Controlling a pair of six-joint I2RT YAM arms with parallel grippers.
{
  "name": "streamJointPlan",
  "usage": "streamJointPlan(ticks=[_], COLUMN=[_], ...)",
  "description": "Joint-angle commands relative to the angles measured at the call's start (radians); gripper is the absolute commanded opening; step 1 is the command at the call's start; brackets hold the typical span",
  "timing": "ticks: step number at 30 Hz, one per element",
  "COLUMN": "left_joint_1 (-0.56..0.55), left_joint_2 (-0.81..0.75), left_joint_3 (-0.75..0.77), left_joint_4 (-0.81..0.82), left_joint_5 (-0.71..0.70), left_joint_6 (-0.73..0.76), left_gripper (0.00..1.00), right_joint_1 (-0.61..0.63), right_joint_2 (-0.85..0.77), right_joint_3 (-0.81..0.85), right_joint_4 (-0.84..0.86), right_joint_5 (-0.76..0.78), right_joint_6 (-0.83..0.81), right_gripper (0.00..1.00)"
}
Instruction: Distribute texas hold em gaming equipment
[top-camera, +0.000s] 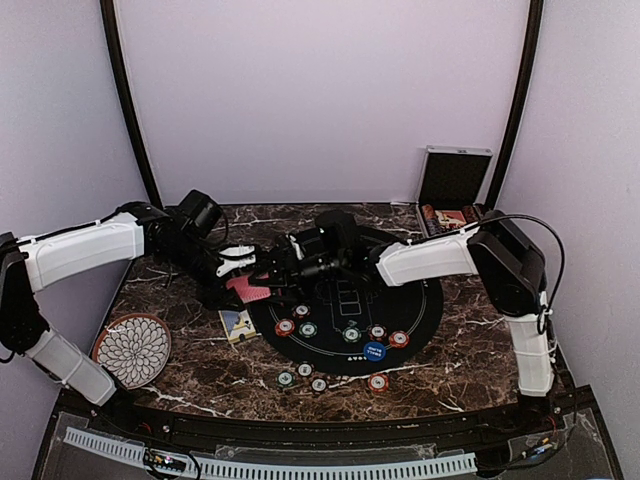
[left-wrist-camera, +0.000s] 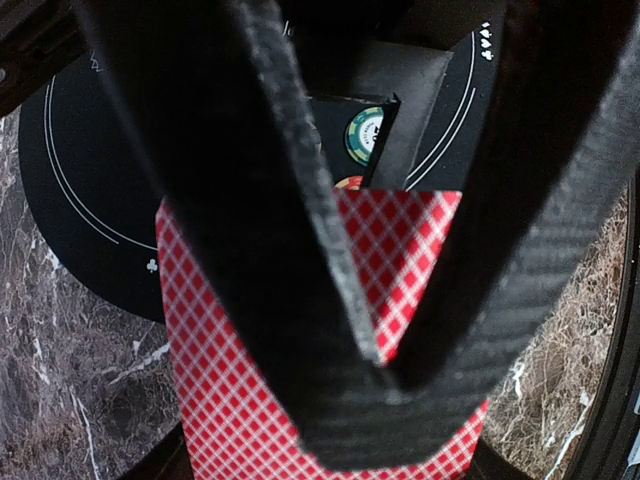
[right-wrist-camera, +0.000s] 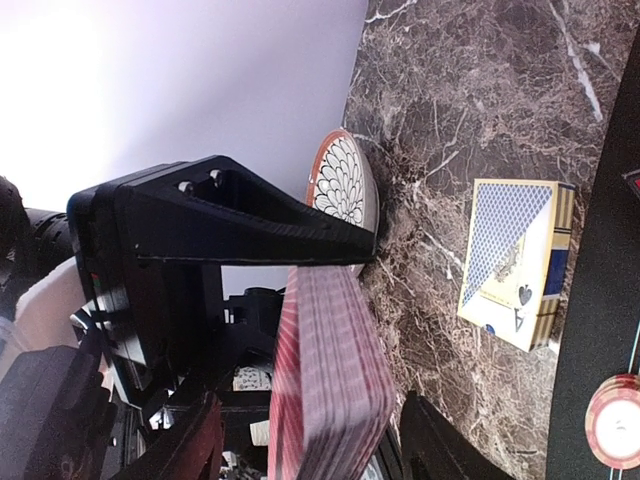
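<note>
1. Sitting far left near the table edge, a flower-patterned plate (top-camera: 133, 348) plays no part.
2. Clamped on the red-backed deck (left-wrist-camera: 300, 400), the left gripper (top-camera: 240, 262) holds it edge-up above the mat's left rim, likely for dealing.
3. Reaching from the right, the right gripper (top-camera: 283, 262) meets that deck; I cannot tell whether its fingers grip it.
4. Chips (top-camera: 352, 334) dot the black mat (top-camera: 420, 310); a blue card box (top-camera: 237, 325) lies beside it.

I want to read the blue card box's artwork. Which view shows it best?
The right wrist view: the blue card box lies unobstructed on the marble, its blue lattice back and spade mark visible. In the top external view it is small, beside the black mat. The left wrist view does not show it.
</note>
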Motion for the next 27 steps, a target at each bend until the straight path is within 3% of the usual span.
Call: streamJointPlan(ticks=[1, 9, 11, 12, 13, 15, 17, 27], left_joint_1=[-0.006, -0.012, -0.012, -0.013, -0.013, -0.016, -0.016, -0.016], left_joint_2=[-0.002, 0.013, 0.019, 0.027, 0.03, 0.035, 0.038, 0.051], left_joint_3=[0.034, 0.045, 0.051, 0.059, 0.062, 0.068, 0.072, 0.081], left_joint_4=[0.013, 0.013, 0.009, 0.005, 0.0, 0.007, 0.014, -0.013], left_joint_5=[0.016, 0.016, 0.017, 0.018, 0.019, 0.017, 0.024, 0.148], left_joint_6=[-0.003, -0.002, 0.0, 0.002, 0.003, 0.006, 0.009, 0.056], left_gripper=[0.0, 0.02, 0.17, 0.34, 0.62, 0.91, 0.98, 0.99], right_joint_1=[-0.005, -0.004, -0.004, -0.004, -0.004, -0.003, -0.004, -0.001], right_joint_2=[0.025, 0.057, 0.064, 0.067, 0.067, 0.069, 0.069, 0.061], right_joint_3=[0.034, 0.041, 0.038, 0.036, 0.033, 0.025, 0.021, -0.008], right_joint_4=[0.086, 0.16, 0.174, 0.179, 0.183, 0.196, 0.207, 0.284], right_joint_5=[-0.031, -0.043, -0.043, -0.044, -0.045, -0.049, -0.052, -0.081], right_joint_6=[0.047, 0.11, 0.122, 0.126, 0.131, 0.137, 0.143, 0.186], right_gripper=[0.54, 0.19, 0.11, 0.08, 0.06, 0.01, 0.01, 0.01])
